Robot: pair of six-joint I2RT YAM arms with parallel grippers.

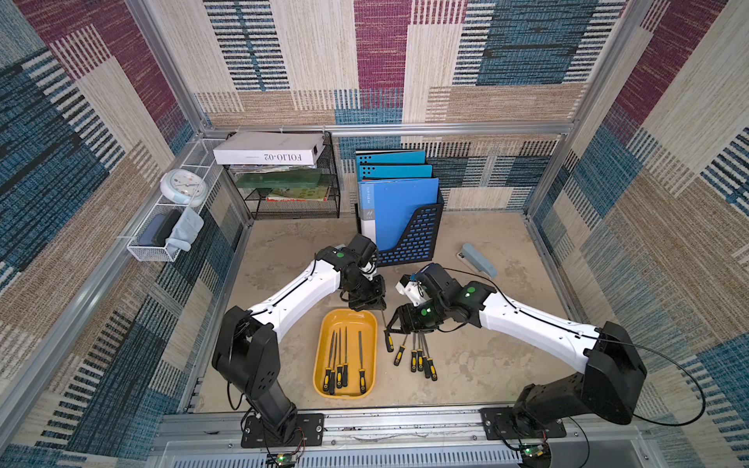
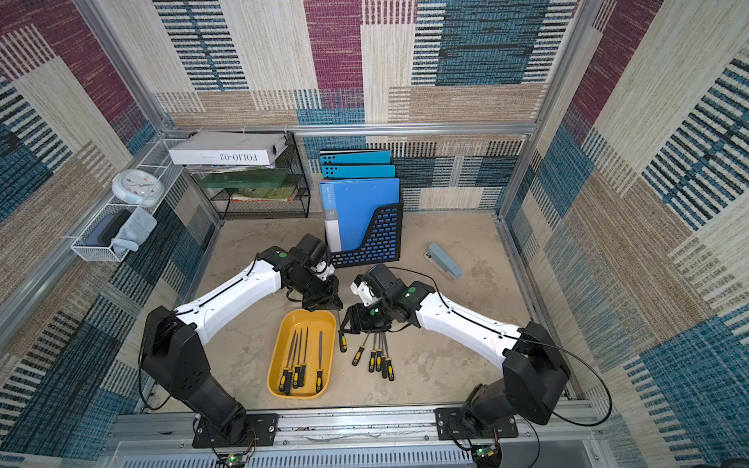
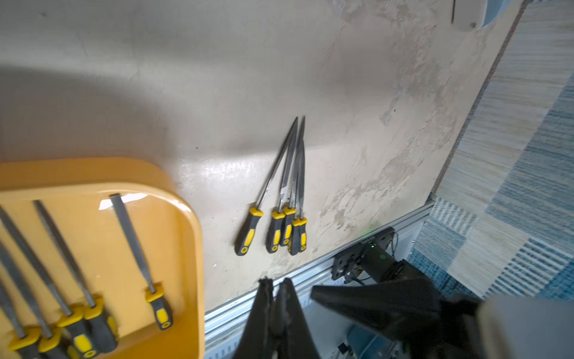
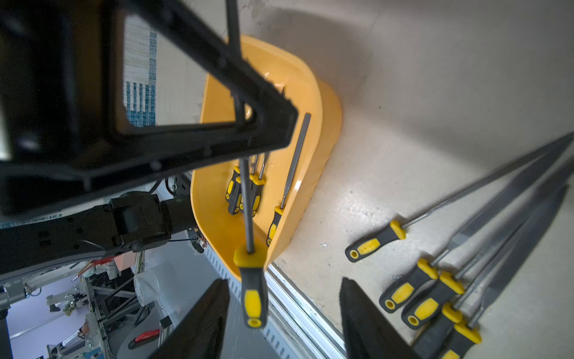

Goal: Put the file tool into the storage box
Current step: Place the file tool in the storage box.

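In the right wrist view a file tool [image 4: 252,292] with a black-and-yellow handle hangs upright. My left gripper [image 1: 377,308] is shut on its thin steel shaft, just beyond the far right corner of the storage box. Its handle dangles between the spread fingers of my open right gripper [image 4: 284,281], touching neither finger. The storage box [image 1: 321,352] is an orange-yellow tray with several files lying in it. In the left wrist view the left fingers [image 3: 264,304] are pressed together and the held file is hidden. Several more files [image 1: 419,356] lie on the table to the right of the box.
A black perforated holder [image 1: 413,243] with blue folders stands behind the arms. A grey-blue stapler [image 1: 480,259] lies at the back right. A black mesh rack [image 1: 292,194] stands at the back left. A white wire basket [image 1: 158,243] hangs on the left wall.
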